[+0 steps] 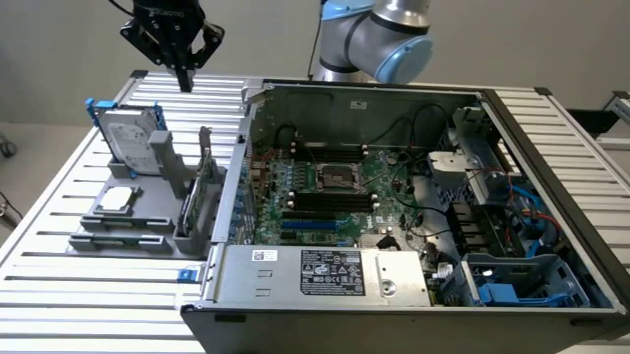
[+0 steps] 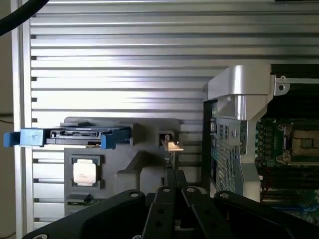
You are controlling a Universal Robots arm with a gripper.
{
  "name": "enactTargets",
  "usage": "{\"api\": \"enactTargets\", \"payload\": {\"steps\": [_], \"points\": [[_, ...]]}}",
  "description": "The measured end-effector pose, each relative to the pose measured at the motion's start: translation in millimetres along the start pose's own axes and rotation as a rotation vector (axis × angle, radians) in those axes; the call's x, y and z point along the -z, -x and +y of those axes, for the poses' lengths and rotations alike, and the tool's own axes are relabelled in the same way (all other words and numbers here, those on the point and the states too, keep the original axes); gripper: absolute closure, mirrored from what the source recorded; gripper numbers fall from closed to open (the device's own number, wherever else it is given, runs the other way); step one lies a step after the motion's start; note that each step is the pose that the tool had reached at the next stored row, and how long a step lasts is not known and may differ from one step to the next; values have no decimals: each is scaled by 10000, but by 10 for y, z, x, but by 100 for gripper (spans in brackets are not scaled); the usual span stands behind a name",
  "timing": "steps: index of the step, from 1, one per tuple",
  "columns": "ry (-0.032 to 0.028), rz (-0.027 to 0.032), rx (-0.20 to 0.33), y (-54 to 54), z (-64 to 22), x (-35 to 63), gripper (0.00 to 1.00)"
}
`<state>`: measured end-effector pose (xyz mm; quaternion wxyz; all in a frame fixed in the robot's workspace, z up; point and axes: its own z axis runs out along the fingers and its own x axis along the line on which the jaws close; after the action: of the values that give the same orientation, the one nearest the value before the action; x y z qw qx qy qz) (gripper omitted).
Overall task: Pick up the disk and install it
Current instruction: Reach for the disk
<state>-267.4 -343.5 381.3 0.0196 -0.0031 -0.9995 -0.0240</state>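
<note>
Exterior view, dark fingers [image 1: 184, 77] pinched together and empty, above the slatted tabletop [image 1: 69, 295], disk [image 1: 133, 140] lower down and near them, upright in a grey holder [image 1: 138, 240], wrist view, closed fingers [image 2: 171, 180], disk [image 2: 75, 135] edge-on, well apart from them.

Before you, the disk [image 1: 131, 140] in dull silver metal edged in glossy blue plastic, matt grey plastic holder [image 1: 123, 221], ribbed shiny metal bench [image 1: 88, 295], your tool [image 1: 184, 82] matt black.
</note>
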Motion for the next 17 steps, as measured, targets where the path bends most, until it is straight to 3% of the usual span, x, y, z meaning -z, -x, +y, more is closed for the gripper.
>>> {"api": "enactTargets", "payload": {"steps": [3,5,14,17], "points": [[-2,111,-5,-115,46,-9,89],[-8,139,-7,-203,77,-20,89],[-83,143,-10,-614,184,-56,89],[-153,143,-14,-752,201,-62,89]]}}
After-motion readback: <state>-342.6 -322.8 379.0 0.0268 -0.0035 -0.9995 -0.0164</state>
